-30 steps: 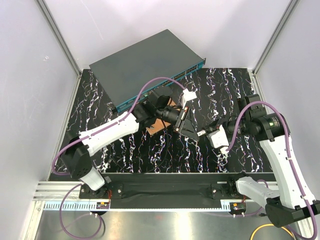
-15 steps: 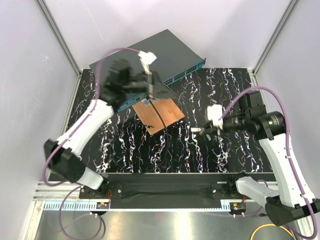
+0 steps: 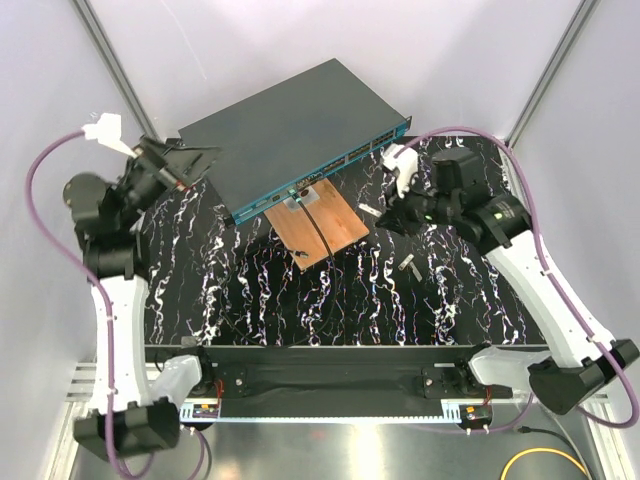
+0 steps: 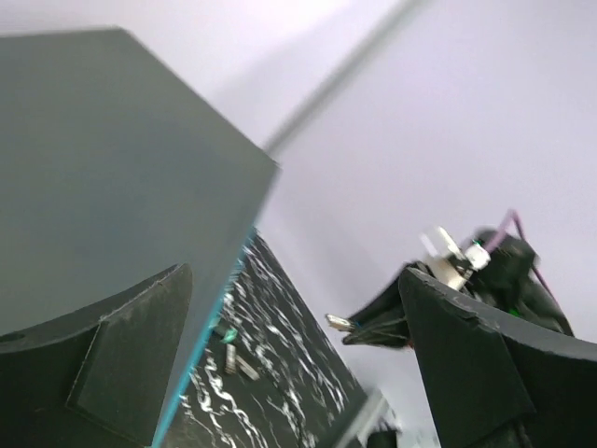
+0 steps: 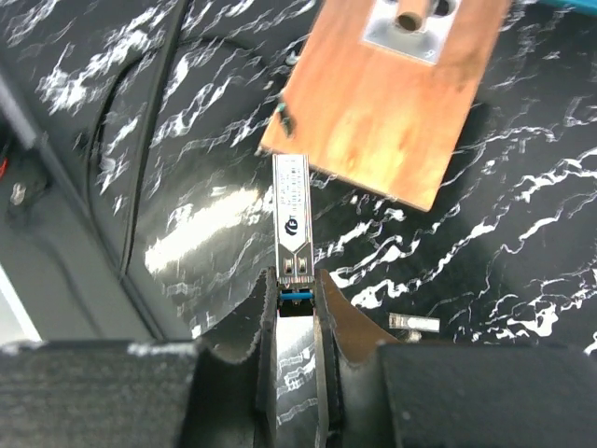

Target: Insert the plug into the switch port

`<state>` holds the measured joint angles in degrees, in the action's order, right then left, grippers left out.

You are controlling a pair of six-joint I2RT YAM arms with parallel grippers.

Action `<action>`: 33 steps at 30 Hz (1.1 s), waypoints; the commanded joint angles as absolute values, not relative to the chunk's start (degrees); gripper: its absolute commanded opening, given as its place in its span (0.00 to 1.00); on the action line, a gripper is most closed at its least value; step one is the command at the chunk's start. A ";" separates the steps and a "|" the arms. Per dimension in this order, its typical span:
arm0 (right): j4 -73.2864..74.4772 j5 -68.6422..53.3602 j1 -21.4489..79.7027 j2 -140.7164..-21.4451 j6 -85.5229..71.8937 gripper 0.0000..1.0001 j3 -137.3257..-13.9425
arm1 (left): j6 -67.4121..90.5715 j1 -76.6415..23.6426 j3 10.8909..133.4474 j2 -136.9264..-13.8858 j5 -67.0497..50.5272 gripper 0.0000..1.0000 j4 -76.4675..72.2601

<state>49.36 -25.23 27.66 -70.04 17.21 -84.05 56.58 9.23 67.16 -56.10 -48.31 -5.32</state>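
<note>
plug (image 5: 292, 217) in right gripper (image 5: 296, 287), near switch (image 3: 295, 125)

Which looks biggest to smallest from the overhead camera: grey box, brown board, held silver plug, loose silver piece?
1. switch
2. copper-brown board
3. held plug and loose silver piece: both tiny, about alike, so unranked.

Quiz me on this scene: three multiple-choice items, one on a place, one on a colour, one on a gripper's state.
1. The copper-brown board lies: A on top of the switch; B on the table before the switch's front; C against the wall.
2. The switch's front face is: A teal; B red; C yellow.
3. The right gripper is: A open, empty; B out of view; C shut on the plug.
Answers: B, the board lies flat on the marbled top; A, the narrow edge shows teal; C, it clamps the silver plug's end.
</note>
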 commanded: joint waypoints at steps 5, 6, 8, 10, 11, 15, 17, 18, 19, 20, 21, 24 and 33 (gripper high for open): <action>36.30 2.63 36.38 -76.72 0.36 0.00 -87.88 | 54.32 16.87 57.14 -45.72 -38.34 0.99 4.38; 36.39 4.81 36.91 -78.73 -2.35 0.00 -88.50 | 53.88 16.88 56.35 -45.18 -37.71 0.99 4.74; 36.56 5.71 38.14 -80.41 -3.69 0.00 -90.26 | 53.35 16.88 54.50 -44.56 -35.96 0.99 5.01; 35.95 8.16 39.72 -82.35 -5.79 0.00 -91.40 | 52.91 16.88 53.71 -44.30 -34.55 0.99 6.67; 35.43 8.70 39.99 -82.70 -6.41 0.00 -91.58 | 52.21 16.88 53.44 -44.30 -33.24 0.99 7.29; 32.61 11.86 41.75 -83.85 -8.09 0.00 -91.76 | 51.95 16.88 50.28 -43.94 -31.91 0.99 7.91; 31.99 12.74 42.36 -83.94 -7.91 0.00 -91.85 | 50.72 16.88 50.53 -45.08 -30.68 0.99 10.18; 31.82 12.83 42.89 -84.02 -7.65 0.00 -92.02 | 50.19 16.88 50.80 -45.61 -30.67 0.99 10.80; 31.82 13.09 43.15 -84.28 -7.56 0.00 -92.28 | 49.84 16.88 51.15 -46.57 -30.59 0.99 11.42; 31.64 13.18 43.42 -84.29 -7.65 0.00 -92.46 | 50.36 16.88 50.89 -46.84 -30.76 0.99 11.08; 31.64 13.71 43.85 -84.46 -7.47 0.00 -92.81 | 50.97 16.88 50.37 -47.02 -31.46 0.99 10.29; 31.03 15.55 45.26 -84.90 -6.16 0.00 -92.81 | 54.31 16.70 48.08 -48.25 -33.31 0.99 7.13; 30.14 19.51 47.28 -87.36 -2.99 0.00 -93.60 | 56.16 13.36 47.63 -51.15 -33.84 0.99 3.87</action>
